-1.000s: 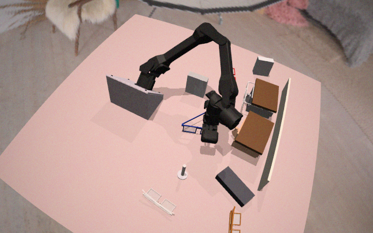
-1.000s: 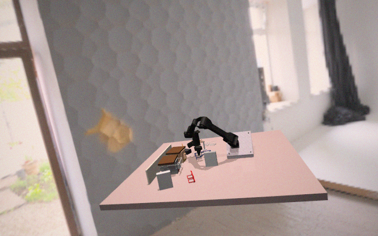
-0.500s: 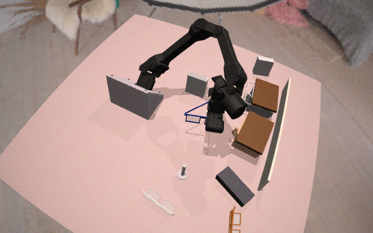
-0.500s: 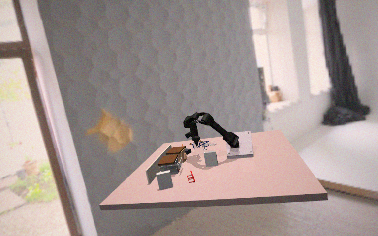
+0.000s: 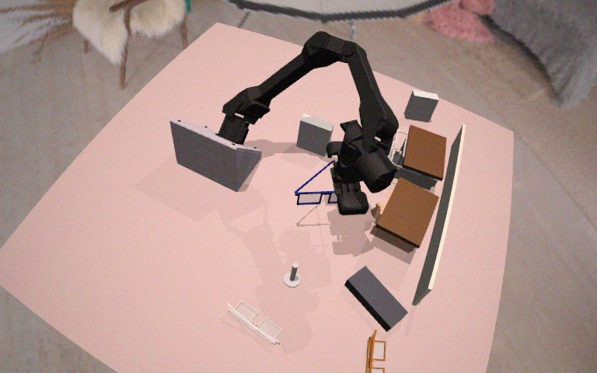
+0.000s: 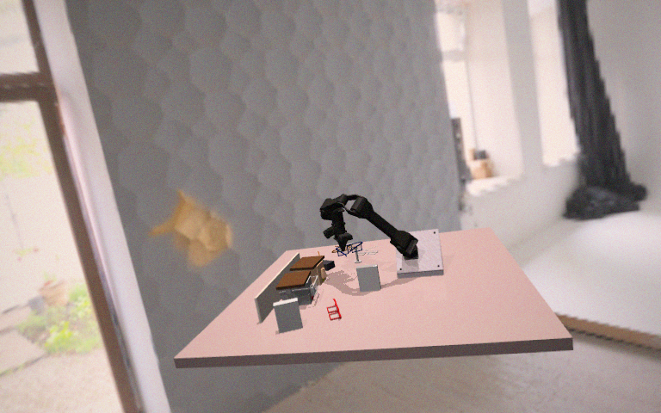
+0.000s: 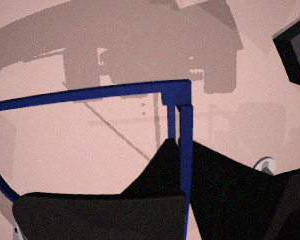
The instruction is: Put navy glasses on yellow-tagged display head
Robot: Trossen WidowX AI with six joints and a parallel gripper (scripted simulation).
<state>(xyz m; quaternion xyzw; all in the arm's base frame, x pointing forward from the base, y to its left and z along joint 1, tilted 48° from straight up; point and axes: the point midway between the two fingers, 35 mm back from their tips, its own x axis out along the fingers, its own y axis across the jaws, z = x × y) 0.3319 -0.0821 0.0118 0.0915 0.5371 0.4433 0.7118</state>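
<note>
Gripper (image 5: 350, 198) (image 6: 343, 246) (image 7: 176, 146) is clamping on navy glasses (image 5: 313, 192) (image 6: 347, 250) (image 7: 90, 95), fingers pinching the blue frame near one corner, wrist view. Glasses are hanging above the pink table (image 5: 121, 259) (image 6: 426, 317) (image 7: 35, 145), casting a thin shadow on it; lenses are sticking out beside the gripper, top view. Arm (image 5: 361, 83) (image 6: 382, 222) is arching over from its base plate (image 5: 204, 162) (image 6: 431, 255). Near the gripper, apart from the glasses, two brown-topped blocks (image 5: 408, 212) (image 5: 425, 152) (image 6: 307, 262) (image 6: 293, 279) are standing side by side, both in front of a long upright panel (image 5: 440, 217) (image 6: 275, 289). White wire-like frame (image 5: 397, 132) (image 6: 315, 289) is showing at one block; a tan nose-like bit is poking out at the other. Yellow tag: cannot tell which head is carrying it. Navy glasses are sitting on neither head. One gray box (image 5: 315, 134) (image 6: 368, 277) is standing between base and gripper, another gray box (image 5: 420, 106) (image 6: 287, 314) beyond the blocks. Dark block (image 5: 375, 298) (image 6: 329, 265) is lying on the table; small post on a round foot (image 5: 294, 272) (image 6: 357, 255) is standing nearby. White glasses (image 5: 252, 325) and orange glasses (image 5: 370, 353) are resting farther out; red glasses (image 6: 333, 311) are showing in exterior view.
</note>
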